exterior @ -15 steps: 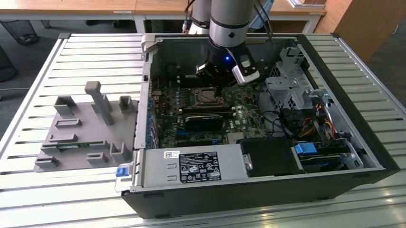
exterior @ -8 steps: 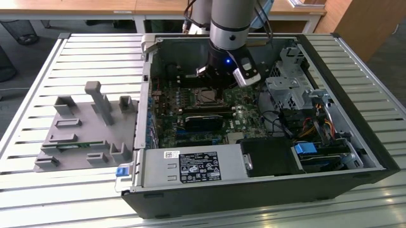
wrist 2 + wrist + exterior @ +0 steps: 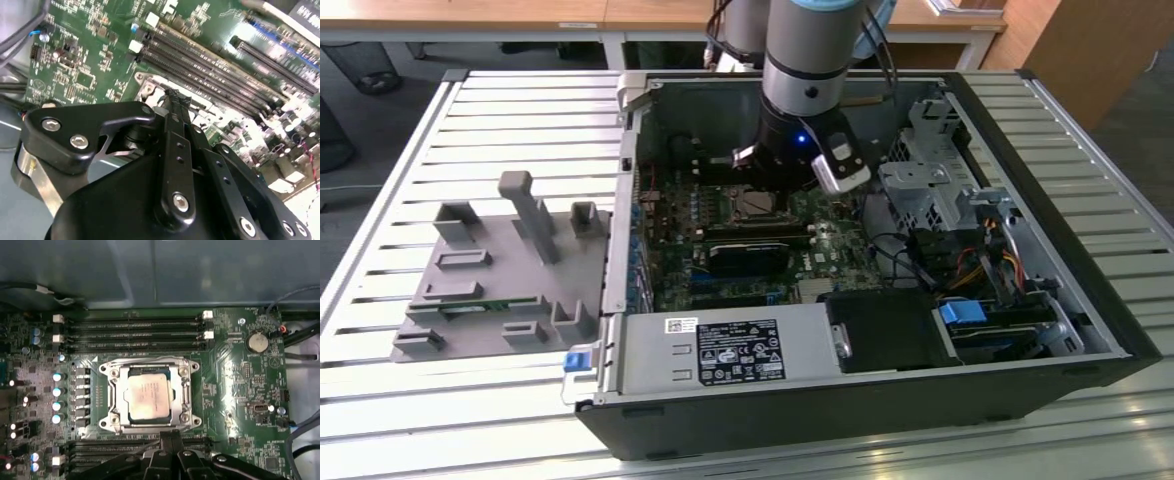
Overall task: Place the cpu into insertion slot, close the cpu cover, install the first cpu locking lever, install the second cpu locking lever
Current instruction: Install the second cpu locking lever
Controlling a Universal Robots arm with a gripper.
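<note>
In the first wrist view the cpu (image 3: 148, 397), a dull silver square, lies flat in the insertion slot (image 3: 111, 371). The silvery cpu cover (image 3: 186, 390) lies down around its edges. Thin wire levers run along the slot's sides; I cannot tell whether they are latched. My gripper (image 3: 170, 436) is shut with nothing seen between its black fingers, and its tips sit at the slot's edge beside the long memory slots. The second wrist view shows the gripper (image 3: 176, 96) just over the slot's metal rim (image 3: 149, 90). In the exterior view the gripper (image 3: 767, 180) hangs over the slot (image 3: 754, 205) inside the open computer case.
Long black memory slots (image 3: 135, 332) flank the socket on two sides. A coin battery (image 3: 257, 341) sits nearby. A black card (image 3: 747, 255), a power supply (image 3: 720, 350) and cables (image 3: 987, 265) crowd the case. A grey fixture (image 3: 494, 270) stands on the slatted table at the exterior view's left.
</note>
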